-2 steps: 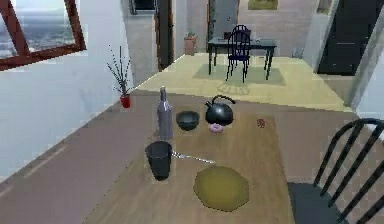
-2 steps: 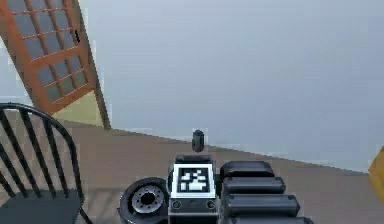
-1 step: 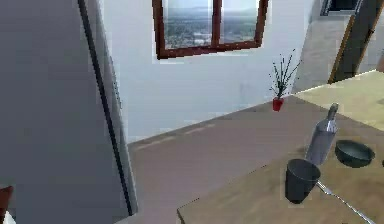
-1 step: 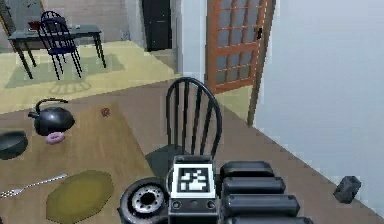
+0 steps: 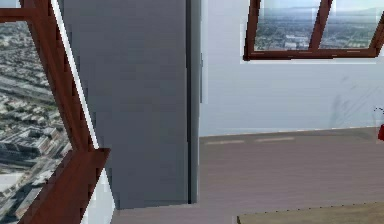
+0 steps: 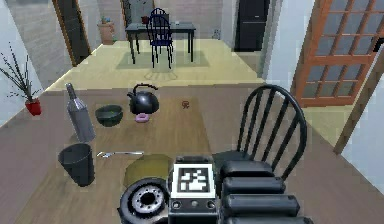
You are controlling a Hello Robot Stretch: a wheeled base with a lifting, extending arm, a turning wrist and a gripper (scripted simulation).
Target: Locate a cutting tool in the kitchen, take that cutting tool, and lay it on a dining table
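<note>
A thin silvery utensil [image 6: 120,154] lies flat on the wooden table [image 6: 190,125] in the arm side view; its blade cannot be made out. Beside it stand a dark cup [image 6: 77,164], a grey bottle [image 6: 79,112], a dark bowl [image 6: 109,116], a black kettle [image 6: 143,99] and an olive plate [image 6: 152,168]. The gripper [image 6: 146,200] is at the bottom edge, its dark body left of a white marker square [image 6: 195,182], close to the plate. I cannot tell whether it holds anything.
A black spindle chair [image 6: 265,125] stands at the table's right. Farther off are a second dark dining table [image 6: 160,35] with chairs, a potted plant [image 6: 25,85] and a wood-framed glass door [image 6: 345,50]. Ahead stand a tall grey cabinet [image 5: 130,100] and a window [image 5: 315,30].
</note>
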